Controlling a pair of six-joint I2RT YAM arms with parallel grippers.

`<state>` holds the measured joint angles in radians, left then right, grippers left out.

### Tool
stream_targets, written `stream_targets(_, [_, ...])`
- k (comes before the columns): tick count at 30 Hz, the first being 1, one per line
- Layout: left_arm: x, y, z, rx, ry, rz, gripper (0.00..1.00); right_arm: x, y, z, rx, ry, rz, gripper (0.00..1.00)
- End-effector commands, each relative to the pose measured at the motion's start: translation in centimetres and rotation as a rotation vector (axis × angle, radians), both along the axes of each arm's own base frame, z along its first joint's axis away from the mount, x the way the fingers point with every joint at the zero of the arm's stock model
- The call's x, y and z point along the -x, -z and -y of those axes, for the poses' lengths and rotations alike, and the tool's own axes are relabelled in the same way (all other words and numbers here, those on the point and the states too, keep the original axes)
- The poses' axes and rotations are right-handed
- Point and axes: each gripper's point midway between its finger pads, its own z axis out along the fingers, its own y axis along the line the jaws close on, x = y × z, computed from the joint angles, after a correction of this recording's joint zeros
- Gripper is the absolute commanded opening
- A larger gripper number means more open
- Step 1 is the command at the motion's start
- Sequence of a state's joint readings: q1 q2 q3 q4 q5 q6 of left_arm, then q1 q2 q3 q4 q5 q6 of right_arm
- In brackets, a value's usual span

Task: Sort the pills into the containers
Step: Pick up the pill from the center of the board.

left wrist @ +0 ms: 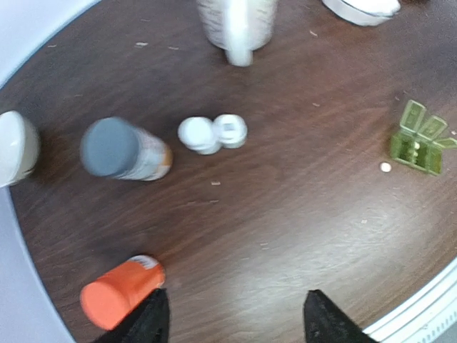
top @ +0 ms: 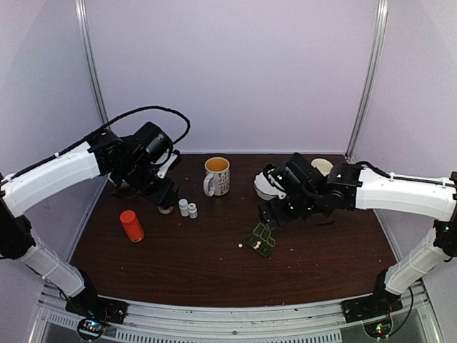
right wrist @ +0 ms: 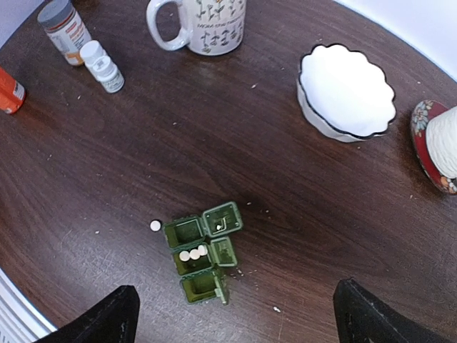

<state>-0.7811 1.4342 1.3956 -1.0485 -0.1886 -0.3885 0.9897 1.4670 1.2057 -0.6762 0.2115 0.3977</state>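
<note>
- The dark-green pill box (right wrist: 200, 250) lies on the brown surface (top: 214, 271), right of centre, with all three lids flipped open to one side.
- Its middle compartment holds a few white pills (right wrist: 194, 254); the contents of the other two are hard to read.
- One loose pill (right wrist: 156, 225) sits on the surface just beside the box's far compartment, on the side away from the lids.
- In the right wrist view the box's long axis runs from the camera's near side outward, slightly slanted, and falls between the two fingers.
- The right end effector (right wrist: 235, 321) hangs well above the box, fingers spread wide and holding nothing; it is clearly the nearer one.
- The left end effector (left wrist: 235, 325) is well apart on the other side, over the bottles, its fingers apart and empty.
- The loose pill looks like the next target: a short shift toward the lid-free side.
- Bare wood rings the box; the mug (right wrist: 203, 25) and white bowl (right wrist: 346, 89) stand well apart behind it.
- The surface's near edge runs well clear of the box, so reaching from there looks roomy.
</note>
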Motion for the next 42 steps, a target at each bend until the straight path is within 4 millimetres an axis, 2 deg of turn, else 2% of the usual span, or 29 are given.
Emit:
stream_targets(1, [0.5, 3.3, 6.4, -0.006, 0.1, -0.112, 0.6, -1.6, -3.7, 2.1, -0.123, 0.125, 0.159, 0.99])
stream_targets(5, [0.2, 5.6, 12.1, -0.029, 0.19, -0.147, 0.56, -1.8, -4.8, 3.9, -0.156, 0.16, 0.219, 1.0])
stream_targets(8, [0.5, 7.2, 15.6, -0.009, 0.253, -0.184, 0.47, -2.0, -5.1, 5.1, -0.149, 0.183, 0.238, 1.0])
stream_targets(13, [0.1, 9.2, 18.5, 0.003, 0.279, -0.222, 0.44, -1.9, -5.1, 6.2, -0.154, 0.203, 0.257, 1.0])
stream_targets(15, [0.6, 10.1, 19.3, 0.022, 0.292, -0.265, 0.44, -1.9, -5.3, 6.6, -0.163, 0.21, 0.265, 1.0])
stream_targets(21, [1.7, 12.9, 20.8, 0.001, 0.314, -0.323, 0.44, -2.0, -6.0, 8.0, -0.184, 0.257, 0.306, 1.0])
stream_targets(24, [1.6, 14.1, 21.2, -0.027, 0.304, -0.317, 0.44, -2.0, -6.5, 9.1, -0.216, 0.297, 0.334, 1.0])
stream_targets(33, [1.9, 15.8, 22.0, -0.068, 0.315, -0.306, 0.4, -1.4, -7.5, 11.2, -0.293, 0.342, 0.383, 1.0])
stream_targets(38, [2.4, 16.2, 22.1, -0.078, 0.324, -0.313, 0.38, -1.4, -7.2, 11.5, -0.281, 0.345, 0.376, 1.0])
stream_targets(42, [1.9, 16.6, 21.4, -0.127, 0.303, -0.285, 0.38, -1.5, -7.1, 11.4, -0.282, 0.344, 0.374, 1.0])
